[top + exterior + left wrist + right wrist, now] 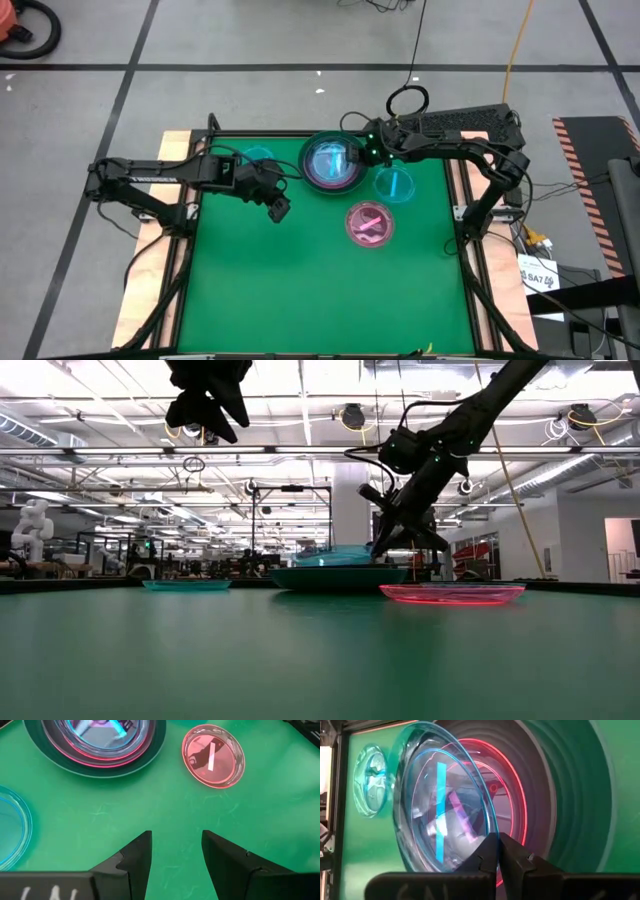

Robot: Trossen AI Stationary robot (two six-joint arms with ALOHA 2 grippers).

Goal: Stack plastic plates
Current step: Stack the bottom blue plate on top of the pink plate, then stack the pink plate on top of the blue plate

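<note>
Fingers of the right gripper (pixel 496 851) pinch the rim of a clear cyan plate (pixel 437 800), apparently tilted over the plate stack (pixel 333 163). Left gripper (pixel 176 855) hangs open above the mat.

One marking can be partly read: a white tag (pixel 537 272) on the floor, well off to the outer side of the right end effector (pixel 362 152), shows characters that look like "SA7". Nothing else is legible.

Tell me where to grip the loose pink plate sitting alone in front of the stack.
Pinch the raised rim of the translucent pink plate, coming down from above with one finger inside and one outside. It lies flat and shallow on the table, so only its edge offers purchase. The left gripper, open, hangs nearby.
</note>
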